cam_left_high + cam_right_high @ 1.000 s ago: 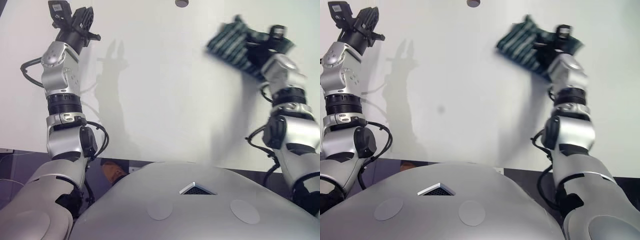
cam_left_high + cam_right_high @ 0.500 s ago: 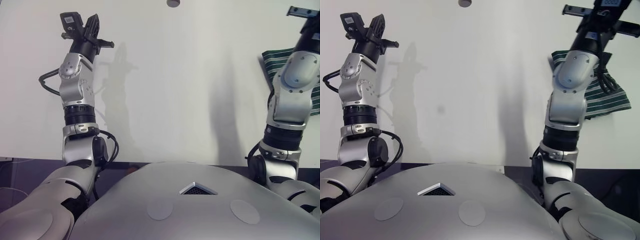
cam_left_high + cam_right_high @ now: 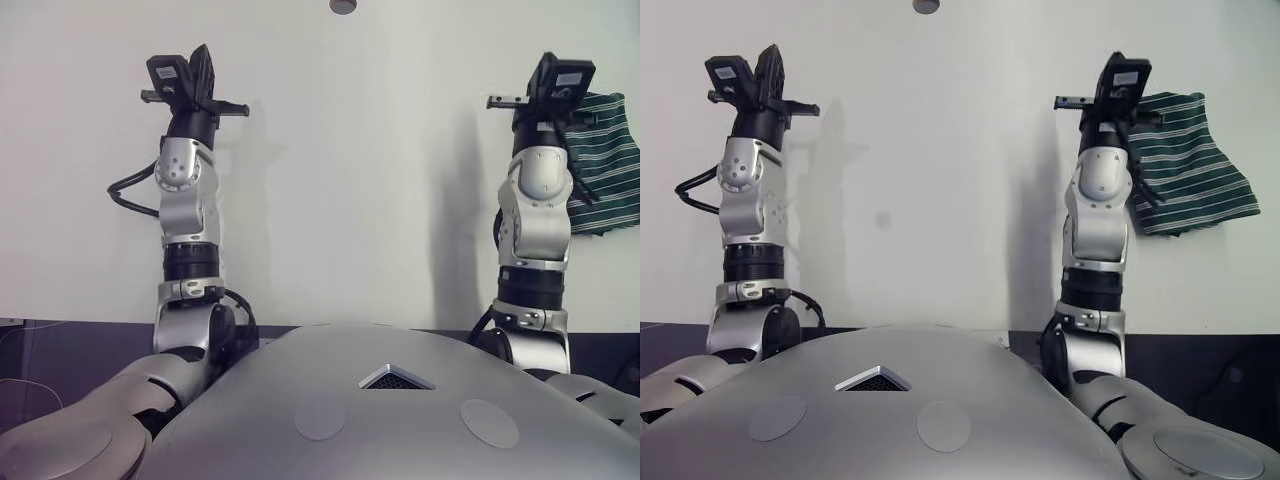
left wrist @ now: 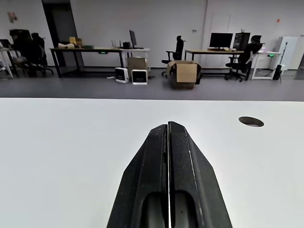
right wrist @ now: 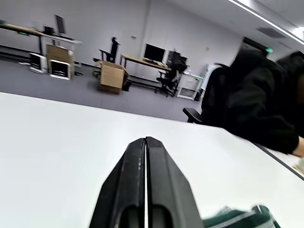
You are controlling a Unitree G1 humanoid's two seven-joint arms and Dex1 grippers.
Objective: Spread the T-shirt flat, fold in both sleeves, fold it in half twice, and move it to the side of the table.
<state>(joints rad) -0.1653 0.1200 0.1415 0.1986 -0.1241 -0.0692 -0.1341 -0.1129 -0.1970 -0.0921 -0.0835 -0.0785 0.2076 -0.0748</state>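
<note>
Folded T-shirt (image 3: 1185,165) lies at the right side of the surface (image 3: 350,180). My left fingers (image 4: 152,161) and right fingers (image 5: 135,175) are pressed together, empty. Last step looks done; next I'd just lower both arms.

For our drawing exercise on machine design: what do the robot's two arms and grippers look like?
The left arm and right arm are rounded silver-grey shells joined by black ribbed rings. A black cable loops beside the left arm. The left gripper and right gripper are matte black, each with two fingers tapering to a point.
</note>
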